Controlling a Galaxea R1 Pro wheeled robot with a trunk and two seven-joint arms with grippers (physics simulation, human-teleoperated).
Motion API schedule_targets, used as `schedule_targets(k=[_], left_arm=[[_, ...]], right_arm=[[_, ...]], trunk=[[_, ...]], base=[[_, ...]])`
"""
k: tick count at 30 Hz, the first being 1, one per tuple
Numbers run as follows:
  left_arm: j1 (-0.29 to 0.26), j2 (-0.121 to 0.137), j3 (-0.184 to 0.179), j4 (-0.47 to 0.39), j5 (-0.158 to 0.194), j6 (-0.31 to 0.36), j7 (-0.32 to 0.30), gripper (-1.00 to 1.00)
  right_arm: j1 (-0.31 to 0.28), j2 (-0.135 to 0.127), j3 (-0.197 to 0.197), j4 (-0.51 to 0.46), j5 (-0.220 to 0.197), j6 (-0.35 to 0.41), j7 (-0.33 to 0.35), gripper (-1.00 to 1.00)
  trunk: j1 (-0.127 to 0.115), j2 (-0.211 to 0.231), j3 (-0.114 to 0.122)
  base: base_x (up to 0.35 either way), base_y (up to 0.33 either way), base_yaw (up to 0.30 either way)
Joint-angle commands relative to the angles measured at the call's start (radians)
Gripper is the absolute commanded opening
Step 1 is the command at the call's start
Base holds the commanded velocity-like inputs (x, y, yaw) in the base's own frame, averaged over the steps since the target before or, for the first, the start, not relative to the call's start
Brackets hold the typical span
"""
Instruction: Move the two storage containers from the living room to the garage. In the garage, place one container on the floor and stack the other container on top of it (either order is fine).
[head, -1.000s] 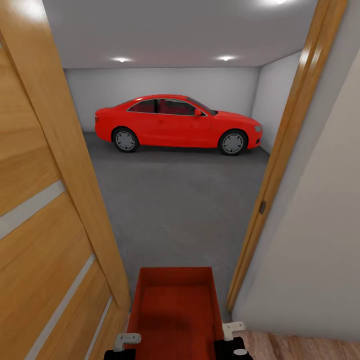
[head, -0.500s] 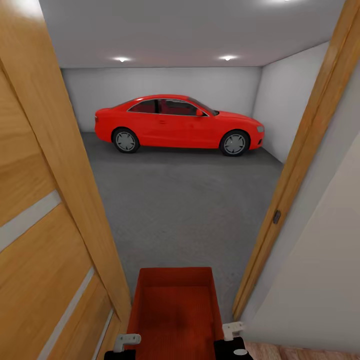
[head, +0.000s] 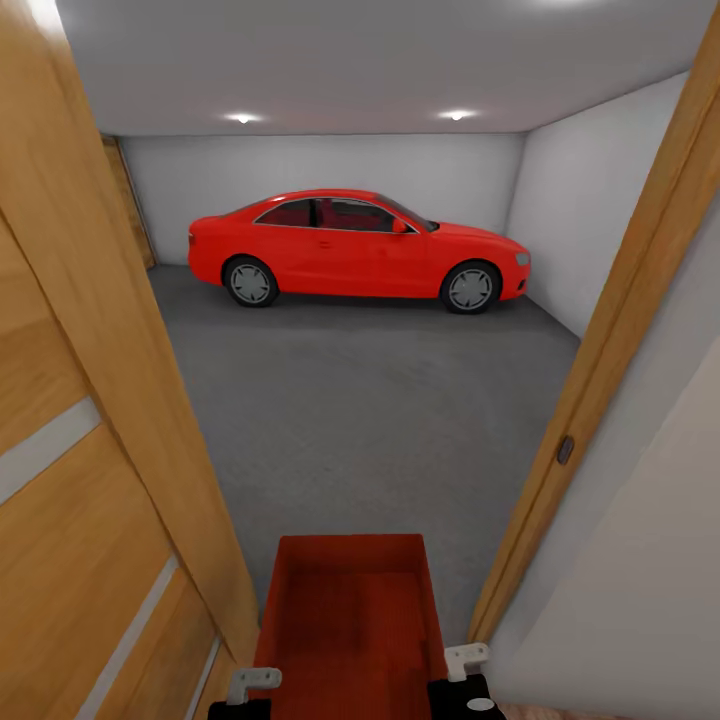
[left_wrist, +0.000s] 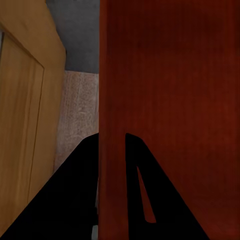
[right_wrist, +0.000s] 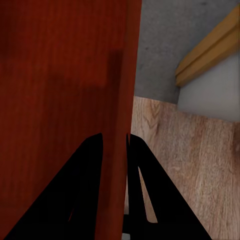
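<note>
The robot stands in a doorway with one storage container (head: 350, 625) carried low in front of it at 6 o'clock, held between both arms. The left gripper (left_wrist: 112, 150) has its dark fingers either side of the container's thin left wall, pinching it; the right gripper (right_wrist: 116, 147) grips the right wall the same way, one finger inside the bin and one outside. So each tool is closed narrow on a wall of the same bin.

By my reckoning the job is somewhere near the middle: this bin is at the threshold of the garage but not yet set down. The grey concrete floor (head: 370, 400) ahead at 12 o'clock shows no second container on it, so either this is the first trip or the other bin lies out of sight. Setting this one down, and the stacking, remain to do.

A red car (head: 355, 245) is parked across the far wall. The wooden door (head: 90, 480) at 9 o'clock and the door frame (head: 600, 370) at 3 o'clock mask the garage's near corners, and the container's near end is cut off at the head view's lower edge. The right wrist view shows wood plank flooring (right_wrist: 195, 165) under the bin's right side
</note>
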Motion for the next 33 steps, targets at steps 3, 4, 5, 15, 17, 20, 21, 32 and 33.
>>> schedule_targets(k=[3, 4, 5, 15, 17, 20, 21, 32, 33], left_arm=[[-0.001, 0.015, -0.007, -0.002, 0.004, -0.028, 0.007, -1.00], [-0.001, 0.015, -0.007, -0.002, 0.004, -0.028, 0.007, -1.00], [-0.001, 0.015, -0.007, -0.002, 0.004, -0.028, 0.007, -1.00], [-0.001, 0.015, -0.007, -0.002, 0.004, -0.028, 0.007, -1.00], [-0.001, 0.015, -0.007, -0.002, 0.004, -0.028, 0.007, -1.00], [-0.001, 0.015, -0.007, -0.002, 0.004, -0.028, 0.007, -1.00], [-0.001, 0.015, -0.007, -0.002, 0.004, -0.028, 0.007, -1.00], [-0.001, 0.015, -0.007, -0.002, 0.004, -0.028, 0.007, -1.00], [-0.001, 0.015, -0.007, -0.002, 0.004, -0.028, 0.007, -1.00]], right_arm=[[0.000, -0.027, 0.011, 0.004, -0.006, 0.004, -0.001, -1.00], [0.000, -0.027, 0.011, 0.004, -0.007, 0.004, -0.001, -1.00], [0.000, -0.027, 0.011, 0.004, -0.007, 0.004, -0.001, -1.00], [0.000, -0.027, 0.011, 0.004, -0.006, 0.004, -0.001, -1.00], [0.000, -0.027, 0.011, 0.004, -0.007, 0.004, -0.001, -1.00], [0.000, -0.027, 0.011, 0.004, -0.007, 0.004, -0.001, -1.00], [0.000, -0.027, 0.011, 0.004, -0.007, 0.004, -0.001, -1.00], [0.000, -0.027, 0.011, 0.004, -0.007, 0.004, -0.001, -1.00], [0.000, -0.027, 0.011, 0.004, -0.007, 0.004, -0.001, -1.00]], trunk=[[0.000, -0.001, -0.002], [0.000, -0.001, -0.002], [0.000, -0.001, -0.002], [0.000, -0.001, -0.002], [0.000, -0.001, -0.002], [0.000, -0.001, -0.002], [0.000, -0.001, -0.002], [0.000, -0.001, -0.002], [0.000, -0.001, -0.002]], base=[[0.013, -0.016, 0.000], [0.008, -0.009, 0.000], [0.011, -0.006, 0.000], [0.101, 0.031, 0.000], [0.071, 0.010, 0.000], [0.033, 0.005, 0.000], [0.022, 0.002, 0.000], [0.100, 0.001, 0.000], [0.152, 0.000, 0.000]])
